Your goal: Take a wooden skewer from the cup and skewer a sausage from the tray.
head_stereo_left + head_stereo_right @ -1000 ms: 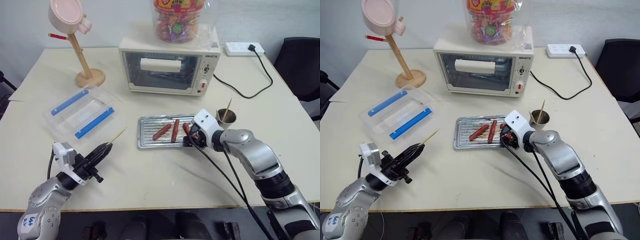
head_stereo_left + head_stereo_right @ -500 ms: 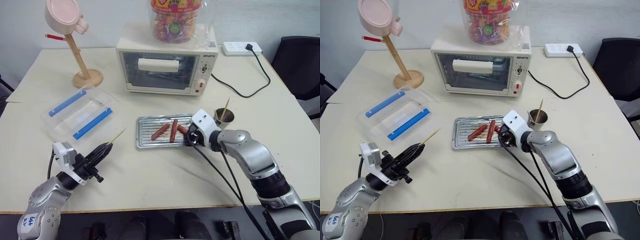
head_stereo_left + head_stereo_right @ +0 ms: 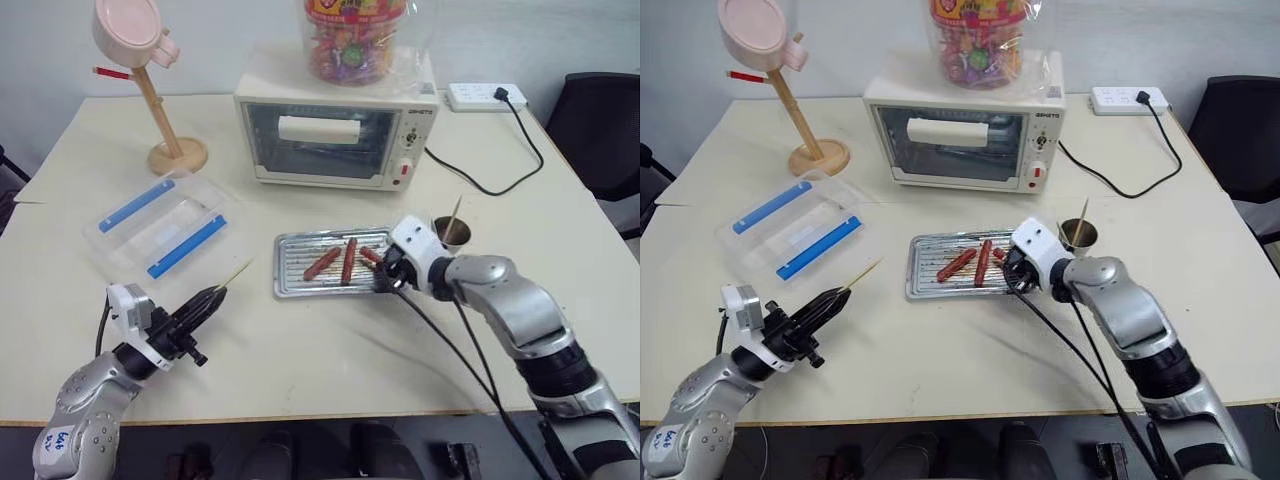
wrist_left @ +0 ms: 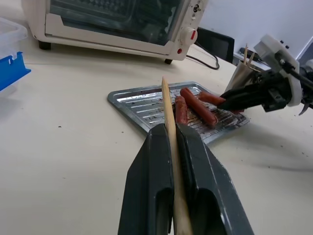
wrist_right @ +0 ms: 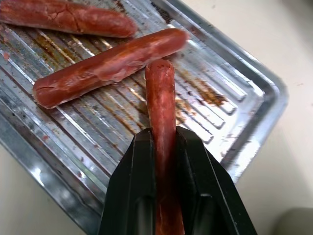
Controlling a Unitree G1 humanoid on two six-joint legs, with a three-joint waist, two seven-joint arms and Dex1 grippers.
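Observation:
My left gripper (image 3: 207,296) is shut on a thin wooden skewer (image 3: 236,272) over the table's near left, its tip pointing toward the tray (image 3: 290,287). In the left wrist view the skewer (image 4: 167,110) runs up between the fingers (image 4: 151,161). My right gripper (image 3: 384,273) is at the tray's right end, shut on a reddish-brown sausage (image 5: 162,98) whose free end hangs just above the ridged base. Two more sausages (image 3: 322,263) (image 3: 349,259) lie in the tray. The small metal cup (image 3: 452,233) stands just right of the tray with a skewer in it.
A toaster oven (image 3: 335,135) with a candy jar (image 3: 365,40) on top stands behind the tray. A clear plastic box with blue strips (image 3: 165,225) lies at the left, and a wooden stand holding a pink lidded cup (image 3: 135,35) is behind it. A power strip (image 3: 485,97) and its cable run at the back right.
My right gripper has closed on the rightmost sausage and lifted it slightly off the tray. My left gripper with the skewer has stayed put.

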